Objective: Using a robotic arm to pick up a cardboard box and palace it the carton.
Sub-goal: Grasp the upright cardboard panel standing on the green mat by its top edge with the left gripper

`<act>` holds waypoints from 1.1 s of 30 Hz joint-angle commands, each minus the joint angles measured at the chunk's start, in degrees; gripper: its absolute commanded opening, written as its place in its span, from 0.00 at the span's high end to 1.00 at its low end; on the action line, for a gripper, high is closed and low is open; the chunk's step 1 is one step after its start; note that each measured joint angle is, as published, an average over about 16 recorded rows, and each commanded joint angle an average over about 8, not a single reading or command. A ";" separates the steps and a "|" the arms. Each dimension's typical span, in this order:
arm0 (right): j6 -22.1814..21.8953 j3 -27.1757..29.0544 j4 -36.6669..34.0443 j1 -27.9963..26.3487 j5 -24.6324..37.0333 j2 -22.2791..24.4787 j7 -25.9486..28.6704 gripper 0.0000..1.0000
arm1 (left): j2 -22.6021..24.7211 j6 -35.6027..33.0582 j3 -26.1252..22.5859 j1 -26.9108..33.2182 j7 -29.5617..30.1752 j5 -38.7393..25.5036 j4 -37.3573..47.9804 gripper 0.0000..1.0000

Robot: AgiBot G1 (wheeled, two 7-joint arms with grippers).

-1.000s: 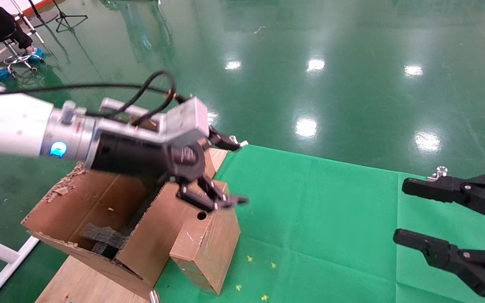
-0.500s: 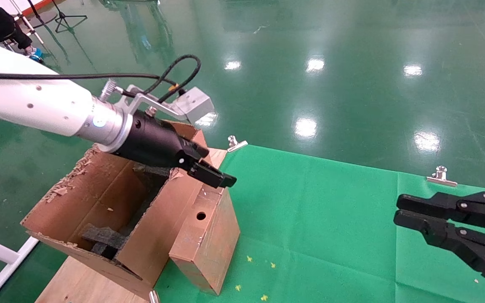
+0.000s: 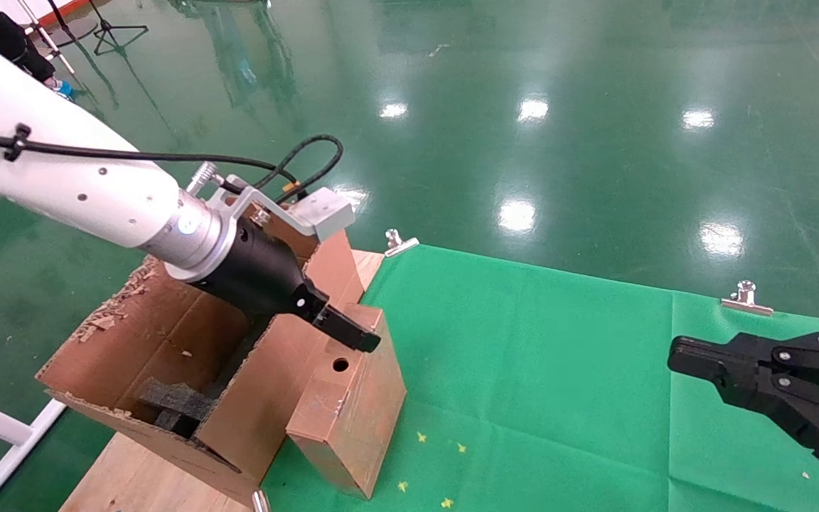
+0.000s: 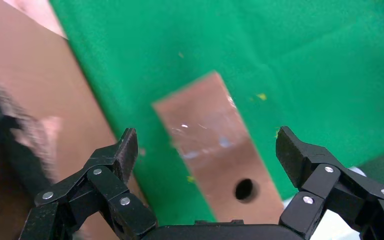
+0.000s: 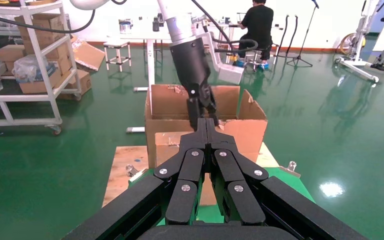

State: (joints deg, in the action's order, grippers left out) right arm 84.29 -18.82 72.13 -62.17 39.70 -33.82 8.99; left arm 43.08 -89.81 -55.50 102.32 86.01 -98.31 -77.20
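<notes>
Lowered, left tool (image 4: 206, 145) now straddles cardboard box (image 4: 215, 145).

Green cloth (image 3: 559, 370), metal clips (image 3: 745, 299)

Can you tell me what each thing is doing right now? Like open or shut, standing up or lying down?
Left gripper: black fingers open, astride the top of the small box, not gripping.
Right gripper: fingers shut, parked at the right, holding nothing.
Small slim brown taped cardboard box: standing on the green cloth, beside the carton, round hole showing.
Large brown corrugated carton: open, flaps ragged, dark foam inside.
</notes>
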 commanded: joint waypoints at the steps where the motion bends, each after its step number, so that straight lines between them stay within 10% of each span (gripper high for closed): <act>1: 0.00 0.00 0.00 0.00 0.00 0.00 0.00 1.00 | -0.08 0.17 -1.52 0.57 0.69 0.54 -0.05 0.00; 18: -0.01 -0.01 0.00 0.00 -0.01 0.01 -0.01 0.97 | -0.33 1.73 -7.46 0.51 2.15 3.45 -0.10 0.00; 26: -0.02 -0.01 -0.02 0.01 -0.02 0.01 -0.01 0.06 | -0.28 1.63 -8.84 0.64 1.97 4.20 0.05 0.00; 29: -0.02 -0.01 -0.02 0.01 -0.02 0.01 -0.01 0.00 | -0.29 1.66 -8.87 0.66 1.96 4.24 0.06 0.11; 33: -0.02 -0.01 -0.02 0.01 -0.02 0.01 -0.01 0.00 | -0.29 1.62 -8.71 0.65 1.96 4.21 0.07 0.59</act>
State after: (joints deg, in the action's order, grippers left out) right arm 84.27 -18.83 72.11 -62.16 39.67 -33.81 8.98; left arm 42.80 -88.19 -64.23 102.97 87.97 -94.11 -77.13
